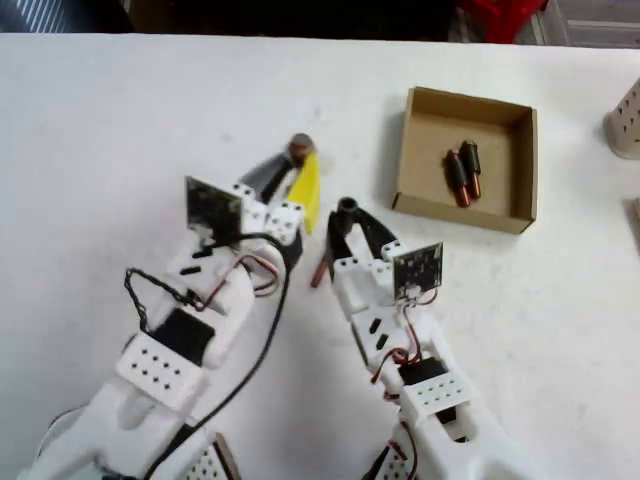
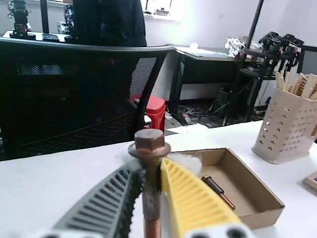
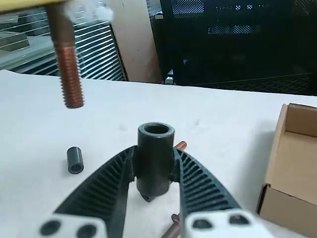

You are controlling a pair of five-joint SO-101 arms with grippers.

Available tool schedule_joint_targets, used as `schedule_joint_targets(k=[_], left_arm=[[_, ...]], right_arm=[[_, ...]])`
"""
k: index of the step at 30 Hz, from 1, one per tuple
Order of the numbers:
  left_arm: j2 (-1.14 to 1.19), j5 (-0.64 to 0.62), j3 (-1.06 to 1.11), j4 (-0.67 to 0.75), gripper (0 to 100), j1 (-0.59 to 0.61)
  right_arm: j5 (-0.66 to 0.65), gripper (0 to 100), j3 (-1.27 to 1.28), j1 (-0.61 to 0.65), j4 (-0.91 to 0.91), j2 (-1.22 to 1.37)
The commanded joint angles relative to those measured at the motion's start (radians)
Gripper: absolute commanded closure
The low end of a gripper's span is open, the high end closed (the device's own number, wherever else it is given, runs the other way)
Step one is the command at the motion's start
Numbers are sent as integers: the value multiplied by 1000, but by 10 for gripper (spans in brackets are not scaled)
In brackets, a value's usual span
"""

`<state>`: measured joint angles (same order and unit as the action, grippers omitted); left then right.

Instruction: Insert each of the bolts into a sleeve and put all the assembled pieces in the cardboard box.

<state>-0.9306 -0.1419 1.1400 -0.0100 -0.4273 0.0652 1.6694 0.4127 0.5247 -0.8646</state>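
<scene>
Yellow-and-grey left gripper [image 2: 151, 171] is clamped on a copper bolt [image 2: 149, 145], which stands upright with its head uppermost. Right gripper [image 3: 156, 154] is closed narrowly around a black sleeve [image 3: 155, 139], bore upward. Cardboard box [image 1: 425, 115] nearby holds two assembled pieces [image 1: 462, 172].

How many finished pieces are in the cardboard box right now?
2. The first piece lies near the middle of the cardboard box; the second piece lies right beside it. None seems hidden.

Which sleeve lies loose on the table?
The loose sleeve resting alone on the table; the other sleeve stands upright, clamped in the right gripper.
</scene>
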Motion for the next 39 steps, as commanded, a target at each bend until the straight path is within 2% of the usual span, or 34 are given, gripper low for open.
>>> schedule_joint_targets(k=[1, 9, 14, 17, 22, 39], left_arm=[[-51, 21, -115, -55, 978, -56], [-48, 23, -133, -58, 978, -114], [-36, 23, -127, 28, 978, -111], [19, 25, -141, 32, 978, -111], [116, 25, -140, 135, 978, -111], [298, 25, -141, 278, 978, -111]], right_arm=[[-12, 982, 6, -8, -2, -22], [-12, 982, 6, -7, -4, -22], [-12, 982, 6, -7, -4, -22], [-12, 982, 6, -7, -4, -22], [-12, 982, 6, -7, -4, -22], [-12, 982, 6, -7, -4, -22]])
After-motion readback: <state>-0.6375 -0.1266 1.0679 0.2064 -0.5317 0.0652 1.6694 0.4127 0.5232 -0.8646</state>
